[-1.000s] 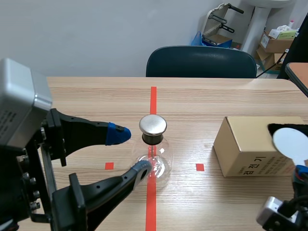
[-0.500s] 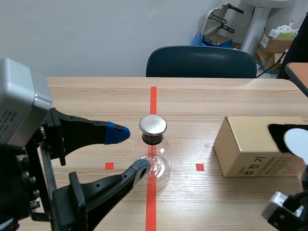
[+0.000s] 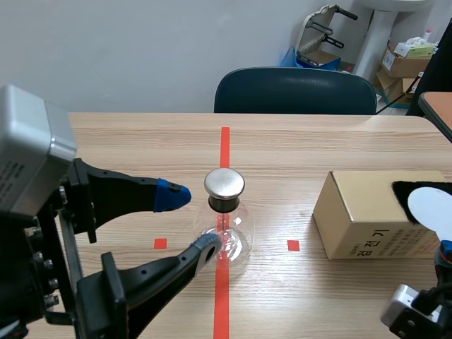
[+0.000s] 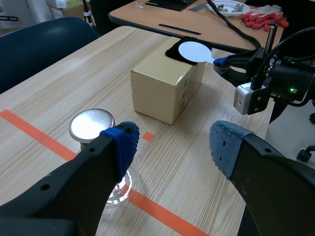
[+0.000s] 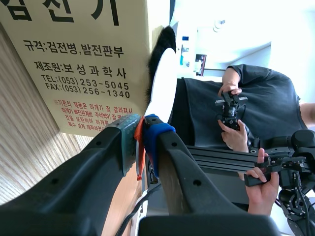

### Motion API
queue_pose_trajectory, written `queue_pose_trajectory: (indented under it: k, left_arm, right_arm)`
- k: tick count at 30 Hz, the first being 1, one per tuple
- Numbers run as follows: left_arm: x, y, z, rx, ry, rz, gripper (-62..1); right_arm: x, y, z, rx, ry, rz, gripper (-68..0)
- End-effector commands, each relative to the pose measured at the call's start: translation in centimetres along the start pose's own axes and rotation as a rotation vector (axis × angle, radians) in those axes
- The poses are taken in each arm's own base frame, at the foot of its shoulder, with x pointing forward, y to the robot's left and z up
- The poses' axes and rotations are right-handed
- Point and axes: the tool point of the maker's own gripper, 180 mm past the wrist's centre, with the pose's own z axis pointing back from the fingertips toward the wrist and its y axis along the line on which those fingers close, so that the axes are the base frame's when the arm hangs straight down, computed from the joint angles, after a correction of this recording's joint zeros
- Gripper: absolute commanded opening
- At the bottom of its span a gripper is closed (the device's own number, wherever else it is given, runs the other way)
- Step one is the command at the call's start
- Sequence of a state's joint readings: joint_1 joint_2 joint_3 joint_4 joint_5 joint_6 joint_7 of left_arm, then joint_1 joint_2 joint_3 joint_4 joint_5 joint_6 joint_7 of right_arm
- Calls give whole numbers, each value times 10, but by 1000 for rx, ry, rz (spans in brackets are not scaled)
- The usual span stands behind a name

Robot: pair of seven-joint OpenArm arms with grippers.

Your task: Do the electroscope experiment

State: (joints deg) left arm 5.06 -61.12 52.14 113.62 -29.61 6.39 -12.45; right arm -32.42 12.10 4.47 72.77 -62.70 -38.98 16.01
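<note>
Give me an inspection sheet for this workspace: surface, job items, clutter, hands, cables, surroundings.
Surface: wooden table, orange-red tape marks.
Job's things: glass electroscope with metal cap on the tape line; white disc; black fur on cardboard box.
Clutter: nothing seen.
Hands: left hand open beside electroscope; right hand shut on white disc's handle.
Cables: black cables by right hand.
Surroundings: blue chair, second table, person holding a black device.

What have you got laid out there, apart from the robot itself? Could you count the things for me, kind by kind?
glass flask with a metal cap: 1
cardboard box: 1
black furry cloth, on top of the box: 1
white round disc, held up in front of the cloth: 1
Total: 4
</note>
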Motion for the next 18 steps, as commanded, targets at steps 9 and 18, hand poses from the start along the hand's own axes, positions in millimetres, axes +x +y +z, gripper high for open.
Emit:
queue_pose_trajectory:
  k: [9, 18]
  left_arm:
    - [14, -5, -2, -13, -49, 1, -268]
    - [14, -5, -2, -12, -49, 1, -307]
  right_arm:
    - [-3, -11, -4, -35, 7, 9, -665]
    - [0, -58, -17, -164, 15, 16, -665]
